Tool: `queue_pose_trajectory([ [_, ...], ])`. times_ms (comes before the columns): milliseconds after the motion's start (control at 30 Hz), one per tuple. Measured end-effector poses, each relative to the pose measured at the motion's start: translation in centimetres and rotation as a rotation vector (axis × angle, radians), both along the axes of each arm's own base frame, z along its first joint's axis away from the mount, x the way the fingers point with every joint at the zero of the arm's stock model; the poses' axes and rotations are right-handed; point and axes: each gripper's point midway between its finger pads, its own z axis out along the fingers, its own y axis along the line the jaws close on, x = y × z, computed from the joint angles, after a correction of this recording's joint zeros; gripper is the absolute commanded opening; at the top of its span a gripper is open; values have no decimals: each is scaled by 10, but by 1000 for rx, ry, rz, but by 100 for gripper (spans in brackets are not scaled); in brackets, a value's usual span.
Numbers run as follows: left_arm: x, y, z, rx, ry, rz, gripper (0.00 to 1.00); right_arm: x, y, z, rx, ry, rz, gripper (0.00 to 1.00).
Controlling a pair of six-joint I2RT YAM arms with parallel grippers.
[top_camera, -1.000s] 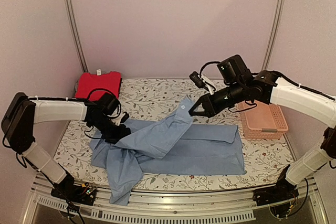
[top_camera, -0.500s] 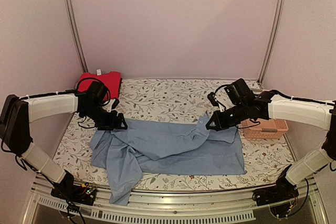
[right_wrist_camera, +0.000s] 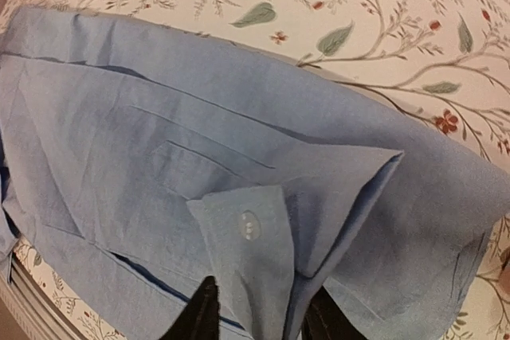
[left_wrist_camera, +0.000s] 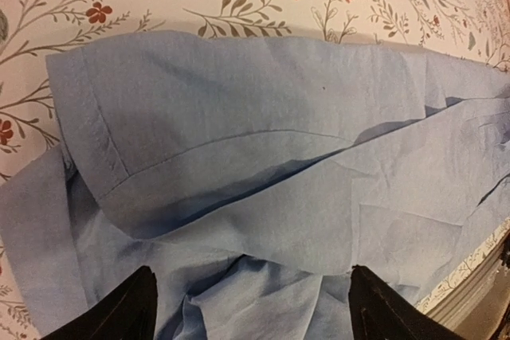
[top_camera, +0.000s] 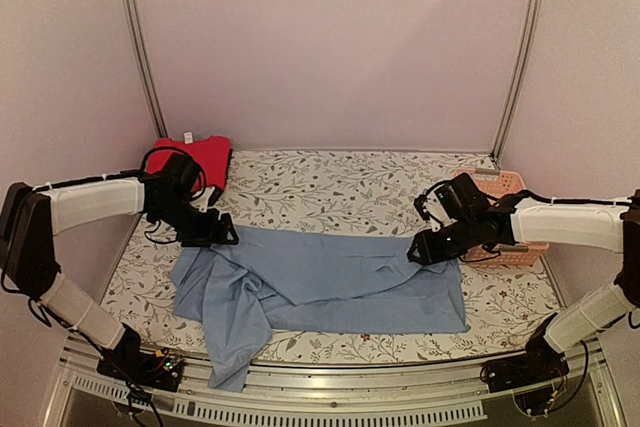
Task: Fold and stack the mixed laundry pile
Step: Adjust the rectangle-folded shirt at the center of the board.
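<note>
Red garment (top_camera: 190,159) sits folded at the 10 o'clock corner of the floral tablecloth (top_camera: 320,187), apart from the rest. My left claw (top_camera: 225,230) is just at 5 o'clock of it, over the far-left corner of the blue shirt (top_camera: 340,282). Jaws wide, nothing in them, only cloth below.

The shirt lies across the middle, 9 to 3 o'clock. It is flat on the right and bunched at 7 o'clock, with a flap hanging over the near edge.

My right claw (top_camera: 418,250) is low at the shirt's 3 o'clock end. Jaws are narrowly parted, with the buttoned cuff (right_wrist_camera: 239,228) lying between the tips. The pink basket (top_camera: 495,183) at 3 o'clock is half hidden behind my right forearm.

Vs a second ago: the right claw was pinched shut on that cuff, holding the sleeve up over mid-shirt. Now it's down and right, with the sleeve laid flat. The left claw has backed off the left bunch toward 10 o'clock and opened wider. The bunch is unchanged.
</note>
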Motion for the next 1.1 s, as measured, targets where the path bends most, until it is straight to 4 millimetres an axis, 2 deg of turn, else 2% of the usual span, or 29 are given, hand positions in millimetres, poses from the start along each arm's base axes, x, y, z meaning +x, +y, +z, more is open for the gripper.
queue_pose_trajectory([
  [133,-1,0,6,-8,-12,6,83,-2,-20,-18,-113,51,-65,52],
  [233,-2,0,12,-20,-18,9,83,3,-29,-9,-156,50,-102,53],
  [400,-4,-6,20,-61,-21,11,82,22,-12,30,-103,-16,-102,56],
  [533,-6,-13,14,-66,5,4,79,31,8,44,-88,-40,-62,49],
  [600,-5,-16,3,-59,40,11,73,30,19,38,-76,-23,-18,45],
  [700,-3,-12,-20,-41,116,51,70,21,36,18,-48,55,48,44],
  [833,1,0,-46,-14,196,121,64,11,53,-26,-38,191,114,43],
  [933,18,12,-56,-13,218,182,60,11,60,-58,-47,279,137,42],
  [967,25,16,-58,-15,222,201,59,13,62,-67,-46,302,141,42],
  [1100,58,35,-60,-48,214,274,59,50,73,-63,3,269,128,41],
])
